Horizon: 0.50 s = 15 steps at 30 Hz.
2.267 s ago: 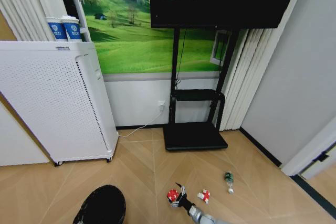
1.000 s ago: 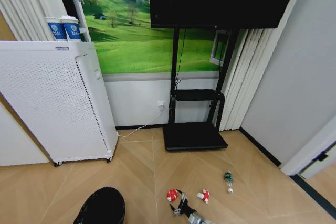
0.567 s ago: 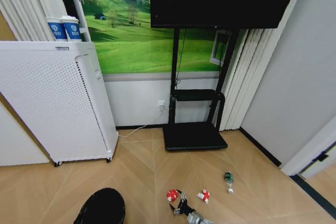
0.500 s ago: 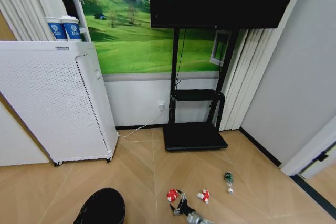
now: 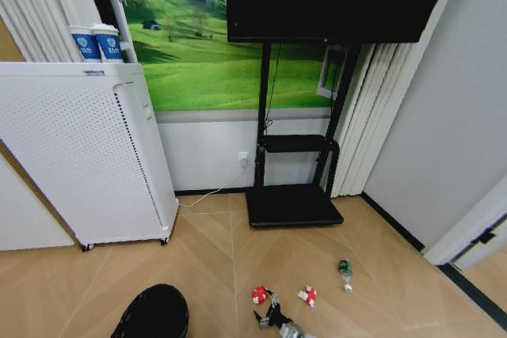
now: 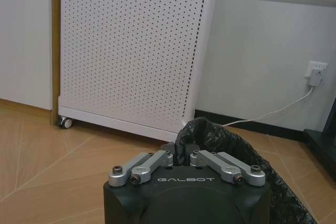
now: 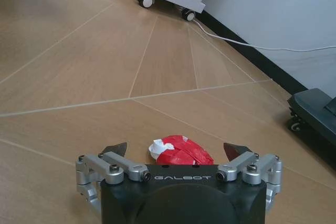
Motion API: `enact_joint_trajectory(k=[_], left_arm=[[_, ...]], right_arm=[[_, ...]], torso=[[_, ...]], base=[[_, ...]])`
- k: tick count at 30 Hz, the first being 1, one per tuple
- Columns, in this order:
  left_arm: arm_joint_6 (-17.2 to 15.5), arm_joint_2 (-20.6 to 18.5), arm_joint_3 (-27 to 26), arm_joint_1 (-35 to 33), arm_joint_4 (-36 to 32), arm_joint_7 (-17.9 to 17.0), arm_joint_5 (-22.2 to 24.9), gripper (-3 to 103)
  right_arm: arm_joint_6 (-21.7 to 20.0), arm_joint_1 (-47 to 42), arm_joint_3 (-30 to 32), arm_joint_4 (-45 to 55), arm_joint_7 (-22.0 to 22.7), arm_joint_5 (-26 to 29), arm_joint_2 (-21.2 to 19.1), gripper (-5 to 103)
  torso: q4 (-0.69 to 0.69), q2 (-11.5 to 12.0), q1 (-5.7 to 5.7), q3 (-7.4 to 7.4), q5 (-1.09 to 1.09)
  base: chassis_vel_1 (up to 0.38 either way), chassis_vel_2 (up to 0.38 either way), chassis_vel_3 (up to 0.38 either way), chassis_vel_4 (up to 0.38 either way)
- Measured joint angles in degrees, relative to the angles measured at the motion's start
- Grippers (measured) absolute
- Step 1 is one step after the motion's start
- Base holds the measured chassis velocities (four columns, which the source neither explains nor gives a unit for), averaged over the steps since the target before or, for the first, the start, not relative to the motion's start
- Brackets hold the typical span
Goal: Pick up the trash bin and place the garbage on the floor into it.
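- On the floor at the lower edge of the head view, the right claw (image 5: 272, 318) sits just behind the left red-and-white wrapper (image 5: 260, 294). It has mainly moved down over the last two seconds; earlier it reached up beside that wrapper. The wrapper has not moved, so it is judged not yet captured.
- In the same view, the second wrapper (image 5: 307, 295) lies just right of the claw and the small bottle (image 5: 345, 273) farther right, well apart from the trash bin (image 5: 154, 313). The bin is at the lower left, near the white cabinet (image 5: 87, 156), slightly lower in view than before. All three pieces of garbage are still on the floor.
- In the left wrist view, the left claw (image 6: 180, 157) is clenched on the rim of the trash bin (image 6: 231, 153), fingers (image 6: 157, 159) pinching the black liner. The bin is judged already picked up and held.
- In the right wrist view, the right claw (image 7: 175, 151) is released, jaws spread wide, with the wrapper (image 7: 179, 150) lying between the fingertips on the wooden floor (image 7: 94, 77). The lowering has lined the jaws up on the wrapper; closing on it appears to be the pending step.
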<state>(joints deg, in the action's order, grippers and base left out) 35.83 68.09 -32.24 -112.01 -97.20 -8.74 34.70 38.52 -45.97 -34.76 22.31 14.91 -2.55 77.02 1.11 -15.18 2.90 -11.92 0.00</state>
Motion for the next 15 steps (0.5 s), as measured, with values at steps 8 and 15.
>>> enact_joint_trajectory(k=[8,15], left_arm=[[0.00,0.03,0.37,0.15,-0.12,0.00,-0.06,9],[0.00,0.02,0.37,0.02,-0.25,0.16,0.15,9]], right_arm=[[0.62,0.22,0.74,0.00,-0.20,-0.07,-0.19,100],[0.12,-0.38,0.31,0.49,1.00,-1.04,-0.58,100]], torso=[[0.00,0.01,0.00,0.00,-0.01],[0.00,0.02,0.01,0.00,0.00]], base=[[-0.022,0.024,0.027,-0.021],[-0.013,0.014,0.012,-0.016]])
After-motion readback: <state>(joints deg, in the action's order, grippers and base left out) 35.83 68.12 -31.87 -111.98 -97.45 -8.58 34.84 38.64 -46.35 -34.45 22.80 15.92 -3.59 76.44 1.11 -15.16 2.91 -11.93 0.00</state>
